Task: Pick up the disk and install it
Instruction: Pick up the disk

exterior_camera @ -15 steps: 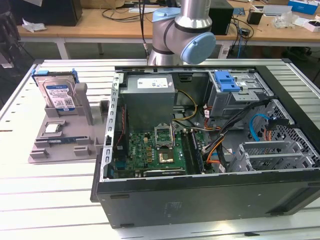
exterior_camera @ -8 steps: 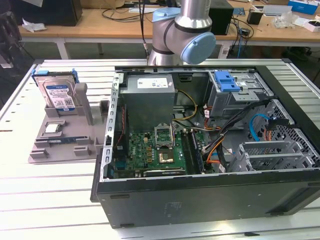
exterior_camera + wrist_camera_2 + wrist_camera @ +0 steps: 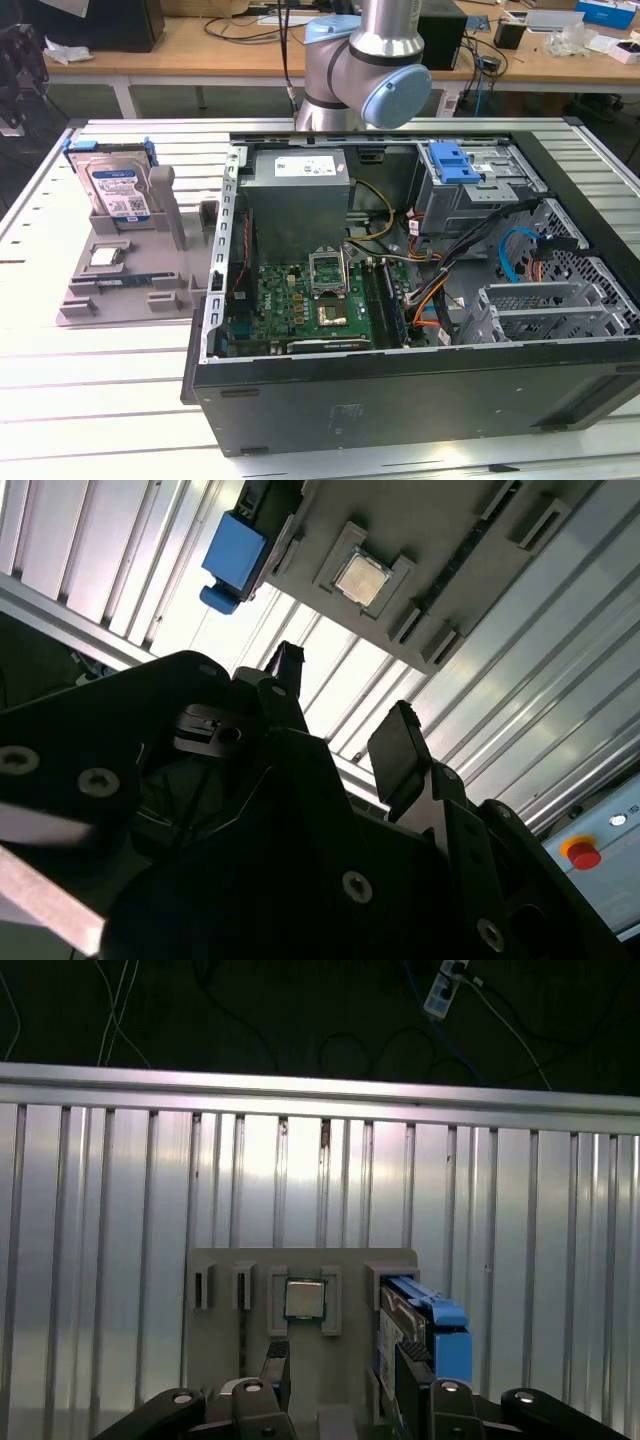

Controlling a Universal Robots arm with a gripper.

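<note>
The disk is a silver drive with a white-and-blue label in a blue bracket. It stands on edge in a slot of the grey holder at the exterior view's left. In the first wrist view the disk shows edge-on at one end of the holder. My gripper hangs well above the holder, open, with nothing between its black fingers. In the second wrist view the gripper stands open above the slatted table, and the disk's blue bracket sits farther off.
A small square processor chip lies in the holder's middle pocket. The open computer case takes up the middle of the slatted table, with a blue clip on its drive cage. The arm's elbow rises behind the case.
</note>
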